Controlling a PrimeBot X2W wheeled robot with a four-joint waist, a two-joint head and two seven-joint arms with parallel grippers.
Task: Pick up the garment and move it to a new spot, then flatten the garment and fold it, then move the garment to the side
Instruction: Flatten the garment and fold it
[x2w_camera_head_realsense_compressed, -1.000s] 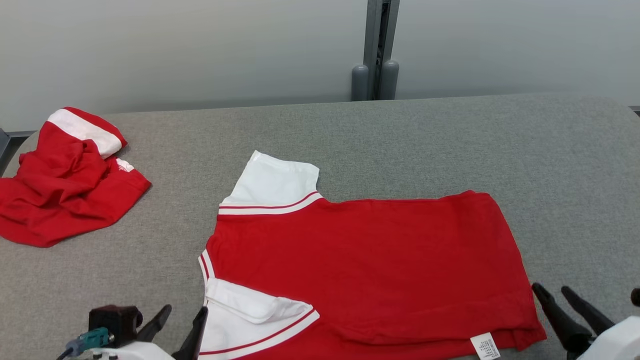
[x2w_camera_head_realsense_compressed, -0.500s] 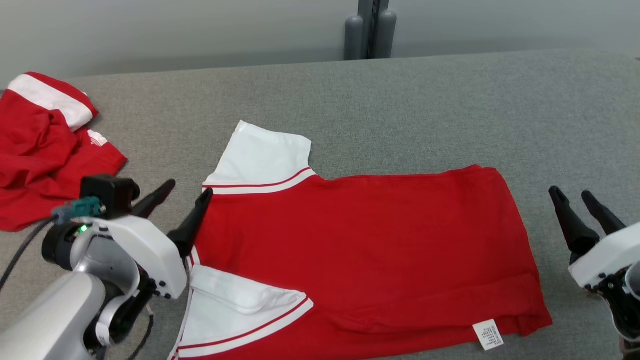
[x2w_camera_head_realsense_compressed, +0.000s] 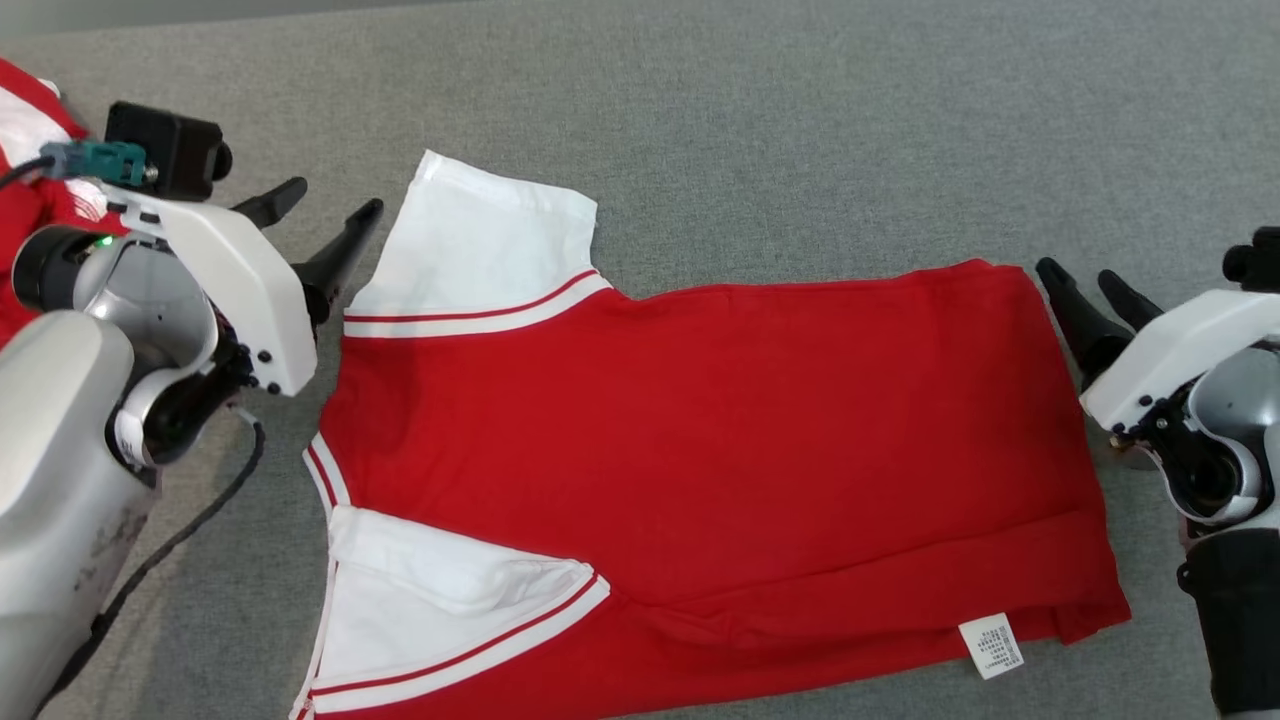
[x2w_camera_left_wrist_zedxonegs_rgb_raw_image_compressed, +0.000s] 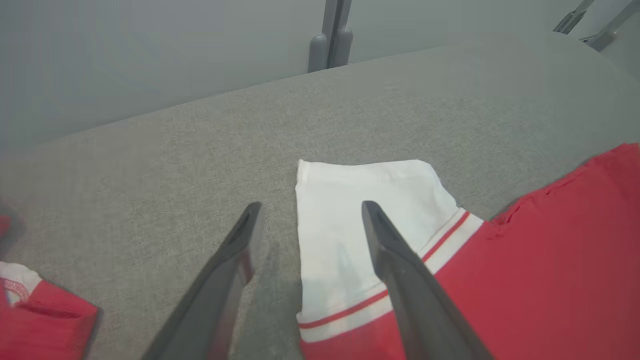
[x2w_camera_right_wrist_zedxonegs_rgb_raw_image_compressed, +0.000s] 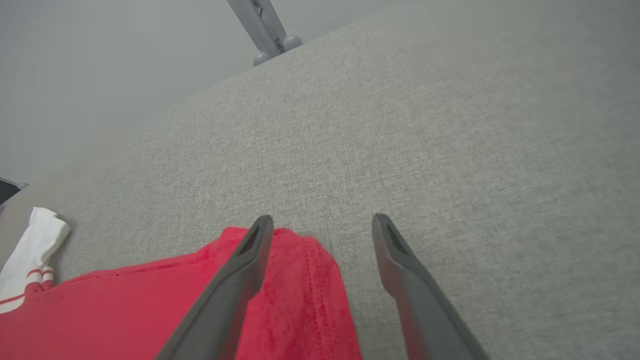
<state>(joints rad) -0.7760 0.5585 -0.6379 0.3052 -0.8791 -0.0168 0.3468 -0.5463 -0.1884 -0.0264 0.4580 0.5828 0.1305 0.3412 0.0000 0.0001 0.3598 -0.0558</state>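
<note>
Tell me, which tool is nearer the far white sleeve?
Left. The left tool is open at the far white sleeve; the right tool is open at the opposite hem corner of the red shirt.

Jaws wide apart astride red garment (x2w_camera_right_wrist_zedxonegs_rgb_raw_image_compressed: 125, 310) corner.

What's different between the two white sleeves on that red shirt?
The far sleeve lies smooth and flat; the near sleeve has a raised fold across it. The open left hand straddles the far sleeve's edge; the near sleeve has no hand by it. Both are white with a thin red stripe.
</note>
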